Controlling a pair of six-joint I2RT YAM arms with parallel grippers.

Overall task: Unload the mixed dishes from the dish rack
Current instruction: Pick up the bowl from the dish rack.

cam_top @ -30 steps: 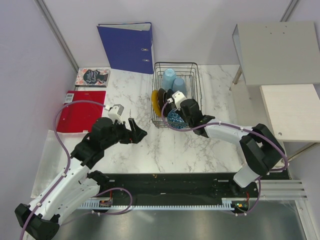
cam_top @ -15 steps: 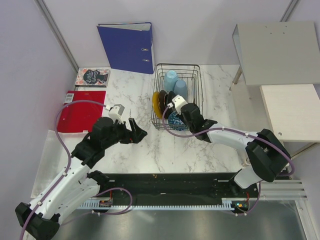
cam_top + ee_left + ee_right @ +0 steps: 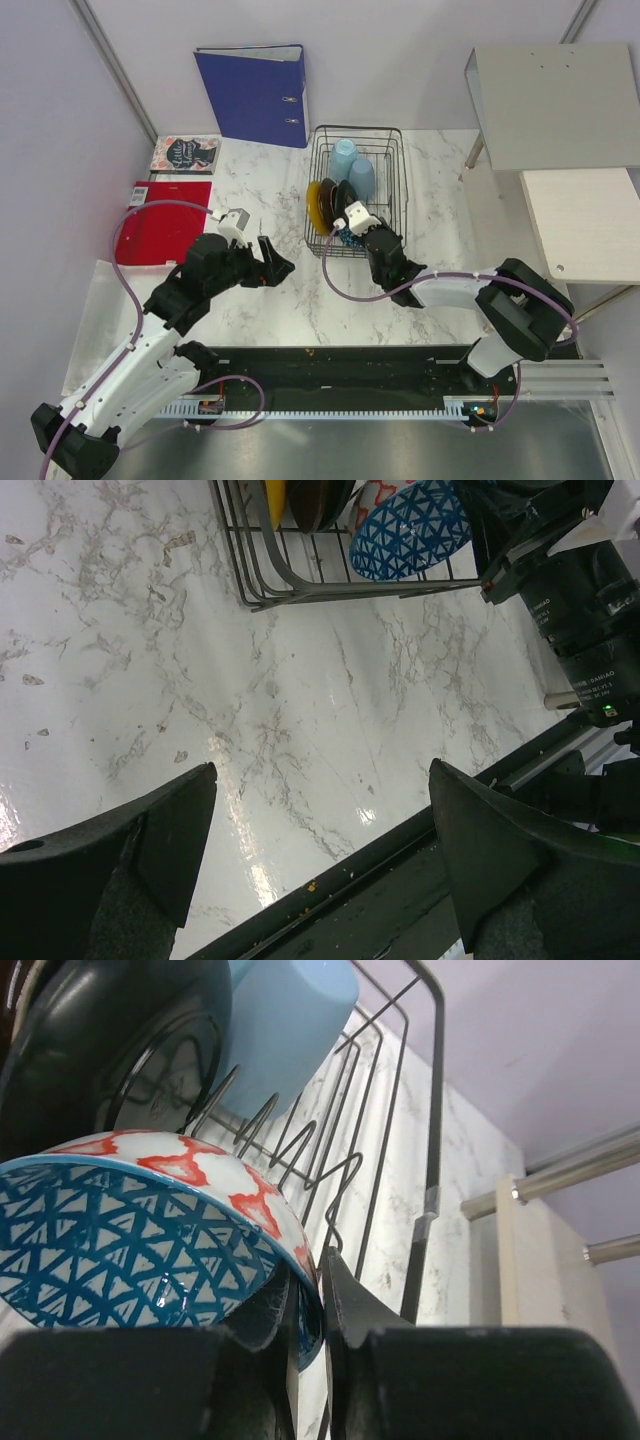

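The black wire dish rack (image 3: 392,170) stands at the table's far middle. It holds two pale blue cups (image 3: 343,157) at its far end, a yellow plate (image 3: 314,203) and a dark-backed plate (image 3: 331,196) on edge at the left. The small blue patterned bowl (image 3: 342,238) is at the near end. My right gripper (image 3: 349,229) is shut on the bowl's rim. In the right wrist view the fingers (image 3: 350,1305) pinch the bowl (image 3: 130,1260) at its rim, with a cup (image 3: 290,1020) and rack wires (image 3: 435,1110) beyond. My left gripper (image 3: 275,262) is open and empty over the marble, left of the rack.
A blue ring binder (image 3: 255,95) stands at the back. A red folder (image 3: 160,220) and a small book (image 3: 185,153) lie at the far left. A grey shelf (image 3: 555,95) is at the right. The left wrist view shows the rack's near corner (image 3: 290,580) and the bowl (image 3: 410,530).
My right gripper has risen a little and turned, and is now at the rack's near end on the bowl. The left arm has not moved.
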